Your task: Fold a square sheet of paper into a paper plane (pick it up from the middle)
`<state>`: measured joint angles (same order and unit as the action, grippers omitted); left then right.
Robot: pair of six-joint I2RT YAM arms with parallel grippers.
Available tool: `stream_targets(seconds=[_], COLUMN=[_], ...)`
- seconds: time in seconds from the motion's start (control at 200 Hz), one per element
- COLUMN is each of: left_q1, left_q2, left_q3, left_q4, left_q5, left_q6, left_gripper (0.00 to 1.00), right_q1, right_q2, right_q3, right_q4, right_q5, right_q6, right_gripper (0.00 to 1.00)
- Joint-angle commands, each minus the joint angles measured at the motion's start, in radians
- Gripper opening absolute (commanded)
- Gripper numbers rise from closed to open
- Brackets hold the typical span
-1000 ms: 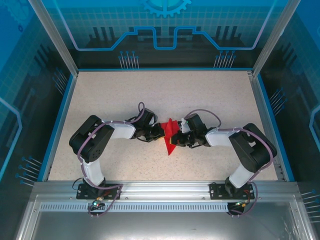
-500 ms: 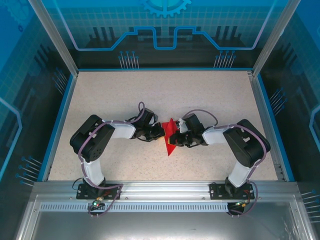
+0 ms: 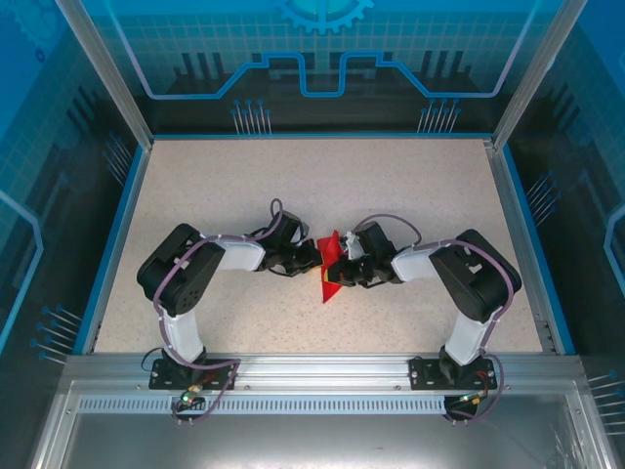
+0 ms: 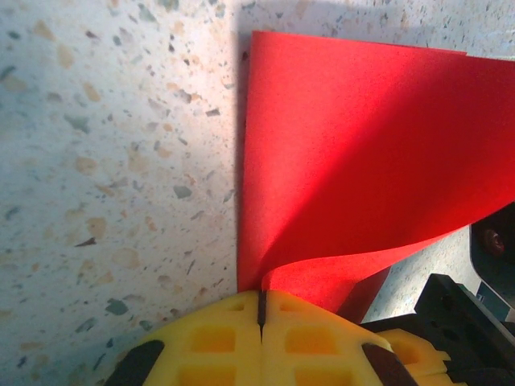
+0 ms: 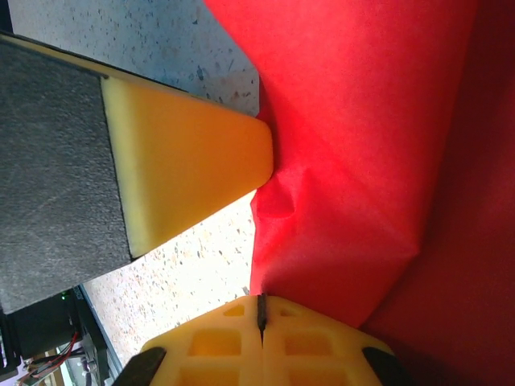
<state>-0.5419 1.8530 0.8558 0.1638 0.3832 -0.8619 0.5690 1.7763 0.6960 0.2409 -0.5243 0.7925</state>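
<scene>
While your left hand [image 4: 261, 301] and right hand [image 5: 260, 310] are clamping the paper [image 4: 354, 145] close together, be bringing the right hand's part toward the left, folding the paper over.

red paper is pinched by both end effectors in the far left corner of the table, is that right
Not quite. The left end effector and the right end effector do both pinch the red paper, but it sits around the middle of the table, not in the far left corner. The top external view shows this.

High rear overhead; two close wrist views, apparently sharing red paper [image 4: 362, 161]
</scene>
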Motion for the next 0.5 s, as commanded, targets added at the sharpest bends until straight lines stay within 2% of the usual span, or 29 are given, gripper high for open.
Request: stream_targets(seconds=[0.0,0.315,0.495], left_q1=[0.003,0.002,-0.044], left_q2=[0.02,-0.143,-0.242], left_q3=[-0.013,0.022,-0.017], left_q4=[-0.098,-0.227,-0.302], left_q5=[-0.048,-0.111,-0.161], left_q6=[0.01,0.075,0.062], left_gripper=[0.06,0.26,0.37], right_q1=[0.019,0.014,0.012], right_q2=[0.026,0.027,0.032], right_q3=[0.015,-0.006,-0.008], right_q4=[0.009,0.021,0.024], right_q5=[-0.004,-0.002,-0.008], right_q6=[-0.001,0.002,0.01], right_gripper=[0.02,0.02,0.02])
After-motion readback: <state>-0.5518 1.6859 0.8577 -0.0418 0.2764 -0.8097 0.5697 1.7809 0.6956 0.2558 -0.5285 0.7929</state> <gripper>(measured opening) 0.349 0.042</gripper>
